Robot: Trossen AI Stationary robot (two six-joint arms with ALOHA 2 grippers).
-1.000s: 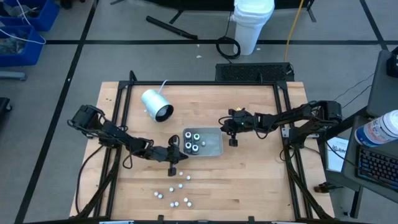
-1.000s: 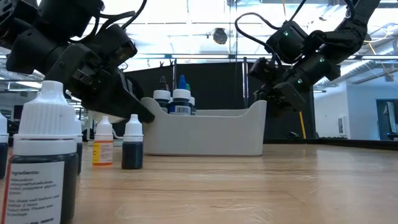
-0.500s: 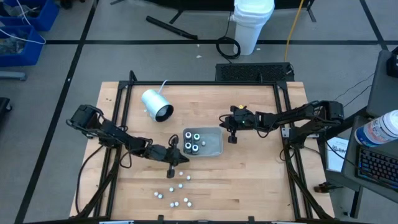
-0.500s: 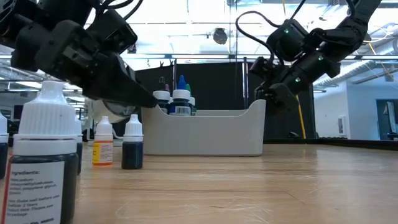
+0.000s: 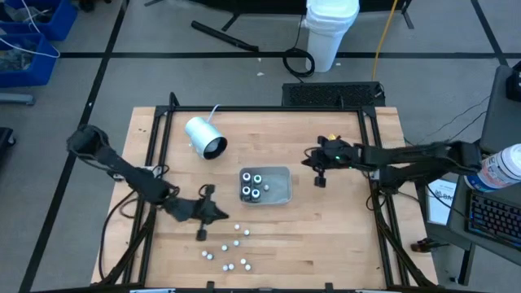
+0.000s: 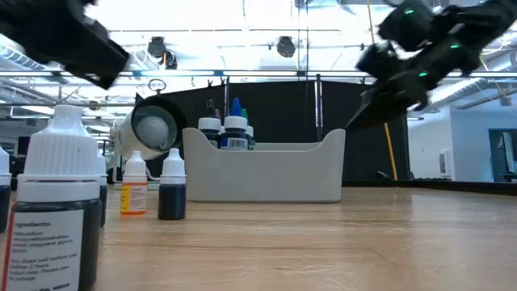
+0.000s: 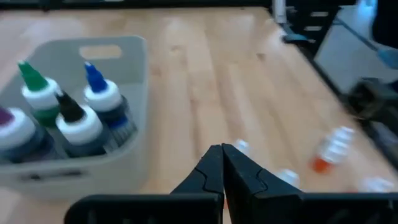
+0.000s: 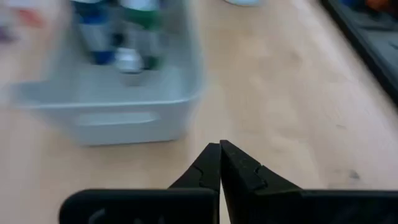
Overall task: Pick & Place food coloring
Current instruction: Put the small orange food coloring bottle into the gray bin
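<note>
The left gripper (image 5: 201, 233) hangs over the table behind the loose bottles (image 5: 227, 250), jaws pressed together on nothing. Those bottles stand scattered along the near edge. Four more bottles (image 5: 252, 185) sit in the left end of the tray (image 5: 281, 190). Right of the tray the right gripper (image 5: 321, 181) hovers, jaws likewise closed and empty.

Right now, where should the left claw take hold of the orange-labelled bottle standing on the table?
Probably on the straight labelled body of the orange-labelled bottle, coming down from above. It stands upright, and its white cap tapers, so a grip there might slip. The left claw is shut and must open first.
</note>
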